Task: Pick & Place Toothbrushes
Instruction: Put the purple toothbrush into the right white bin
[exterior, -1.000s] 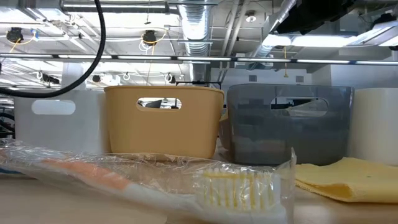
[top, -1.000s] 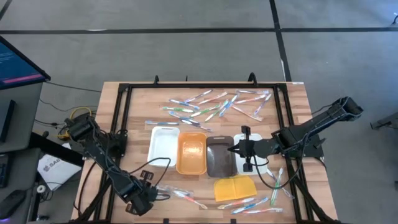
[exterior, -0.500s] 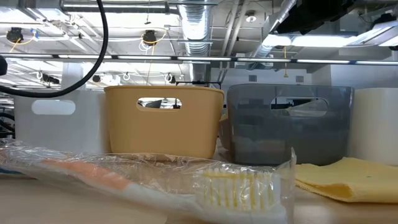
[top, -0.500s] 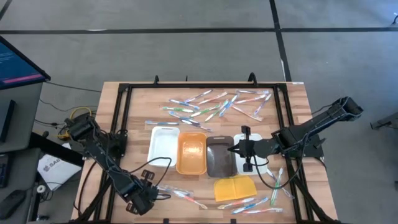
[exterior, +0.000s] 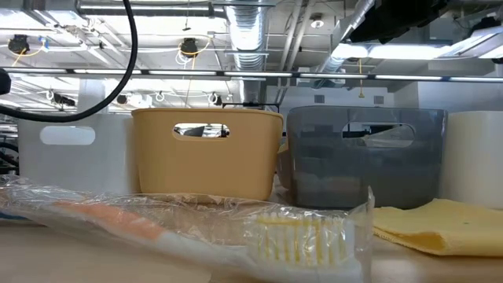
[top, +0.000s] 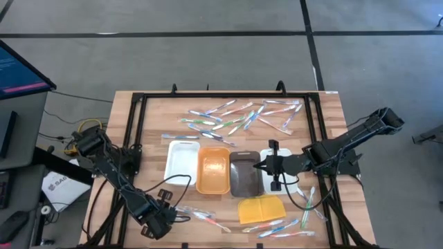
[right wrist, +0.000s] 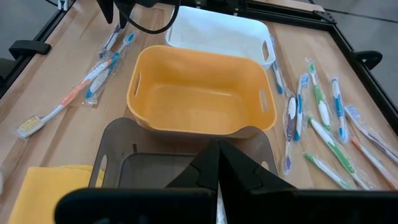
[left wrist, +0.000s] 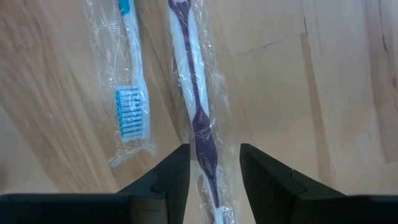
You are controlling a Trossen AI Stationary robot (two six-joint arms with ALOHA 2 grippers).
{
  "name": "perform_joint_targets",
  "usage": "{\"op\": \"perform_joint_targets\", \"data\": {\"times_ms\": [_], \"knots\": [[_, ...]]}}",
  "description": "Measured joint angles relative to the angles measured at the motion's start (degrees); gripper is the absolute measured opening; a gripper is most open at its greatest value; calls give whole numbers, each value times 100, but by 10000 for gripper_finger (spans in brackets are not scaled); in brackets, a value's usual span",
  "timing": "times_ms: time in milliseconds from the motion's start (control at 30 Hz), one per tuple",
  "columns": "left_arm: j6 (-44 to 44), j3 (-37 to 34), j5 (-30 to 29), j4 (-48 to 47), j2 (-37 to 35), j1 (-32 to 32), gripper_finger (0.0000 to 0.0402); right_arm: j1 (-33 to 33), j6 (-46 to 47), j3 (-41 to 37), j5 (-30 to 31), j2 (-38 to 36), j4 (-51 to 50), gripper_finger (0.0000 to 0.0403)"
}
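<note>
Toothbrushes lie scattered around the orange tray [top: 213,171]; a wrapped purple toothbrush [left wrist: 198,118] near it sits between the left gripper [left wrist: 213,168]'s part-open fingers, ungrasped. This looks like the pick step: closing comes next. The right gripper [right wrist: 217,163] waits clenched and empty over the grey tray [right wrist: 124,155] beside it.

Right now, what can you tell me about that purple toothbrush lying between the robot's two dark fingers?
The purple toothbrush is a slim plastic stick with a white-and-purple handle, sealed in a clear crinkly wrapper. It lies flat on the wooden table, running lengthwise between the fingers of the left gripper, which stand apart on either side of it. Beside it lies a blue toothbrush in its own wrapper. Its bristle head is hard to make out.
</note>
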Motion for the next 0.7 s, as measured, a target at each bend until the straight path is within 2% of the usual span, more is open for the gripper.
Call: {"op": "perform_joint_targets", "data": {"times_ms": [267,533,700], "knots": [[-295,-1,-18,56,23,-2,136,0,0,0,-2,0,0,0],[-464,-429,193,593,2,-20,136,0,0,0,-2,0,-7,0],[-596,-457,232,613,-26,-20,133,0,0,0,-2,0,-9,0]]}}
